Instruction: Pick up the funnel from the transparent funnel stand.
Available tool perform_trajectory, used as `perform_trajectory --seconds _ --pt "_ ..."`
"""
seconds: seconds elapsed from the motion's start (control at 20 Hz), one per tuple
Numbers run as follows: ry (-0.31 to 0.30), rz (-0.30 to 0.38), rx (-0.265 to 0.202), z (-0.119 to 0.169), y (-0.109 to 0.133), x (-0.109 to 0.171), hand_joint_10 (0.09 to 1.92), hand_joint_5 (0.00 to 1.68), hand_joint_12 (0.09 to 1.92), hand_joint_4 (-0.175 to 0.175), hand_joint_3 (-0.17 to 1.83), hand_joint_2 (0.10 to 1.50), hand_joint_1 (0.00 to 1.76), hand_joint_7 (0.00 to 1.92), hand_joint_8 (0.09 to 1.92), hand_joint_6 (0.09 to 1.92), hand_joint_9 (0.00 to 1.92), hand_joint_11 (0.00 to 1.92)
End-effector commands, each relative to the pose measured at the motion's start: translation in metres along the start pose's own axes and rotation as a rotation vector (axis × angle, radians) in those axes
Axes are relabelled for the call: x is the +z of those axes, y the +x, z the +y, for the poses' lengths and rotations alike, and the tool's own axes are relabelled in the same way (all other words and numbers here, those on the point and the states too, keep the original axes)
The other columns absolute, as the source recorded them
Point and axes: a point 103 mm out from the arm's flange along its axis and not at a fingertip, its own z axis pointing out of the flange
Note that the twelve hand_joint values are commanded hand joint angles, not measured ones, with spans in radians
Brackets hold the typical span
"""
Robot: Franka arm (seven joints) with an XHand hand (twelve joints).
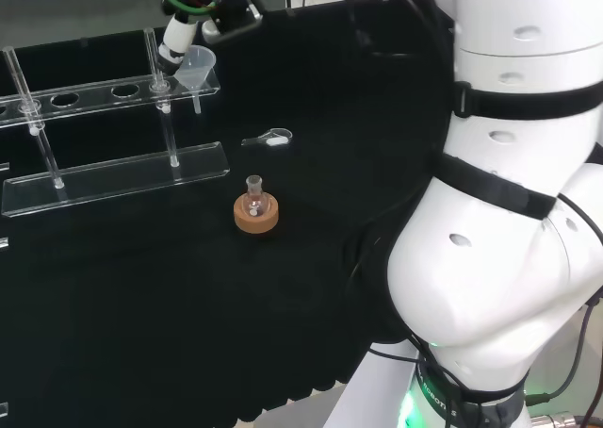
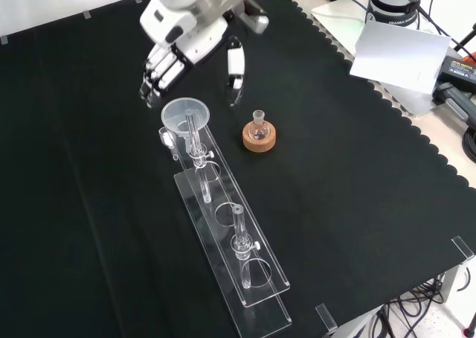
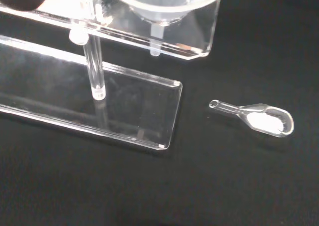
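The long clear acrylic funnel stand (image 2: 227, 237) is laid diagonally across the black cloth in the front view, and the clear plastic funnel (image 2: 186, 118) is still seated in its end hole at about 11 o'clock. The black and white hand (image 2: 175, 55) is hung just past the funnel at 12 o'clock, fingers spread apart with nothing held. A small glass flask on a round cork ring (image 2: 259, 136) is parked at the funnel's 3 o'clock, and a tiny clear scoop of white powder (image 3: 259, 119) is seen lying on the cloth.

clear glossy stand (image 2: 245, 267), matt cloth (image 2: 89, 204)
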Motion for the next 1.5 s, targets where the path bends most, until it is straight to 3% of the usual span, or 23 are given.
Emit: perform_trajectory --seconds 0.05,0.4,0.95,1.2,1.5 --pt "0.051 -0.066 -0.009 0.019 0.011 0.007 0.70 0.00 1.56 0.059 0.24 0.66 0.69 0.00 0.12 0.09 0.00 0.23" --pt "0.072 -0.083 -0.009 0.035 0.006 0.012 0.55 0.00 1.56 0.064 0.26 0.65 0.72 0.00 0.09 0.09 0.00 0.21" --pt "0.049 -0.064 0.001 0.042 -0.004 0.024 0.93 0.07 1.58 0.065 0.33 0.61 0.73 0.10 0.09 0.09 0.03 0.23" --pt "0.056 -0.058 -0.003 0.044 -0.005 0.026 0.93 0.10 1.57 0.064 0.39 0.59 0.73 0.01 0.44 0.09 0.09 0.27" --pt "0.068 -0.062 -0.003 0.049 -0.002 0.032 0.93 0.12 1.56 0.066 0.41 0.59 0.74 0.00 0.59 0.09 0.15 0.29"
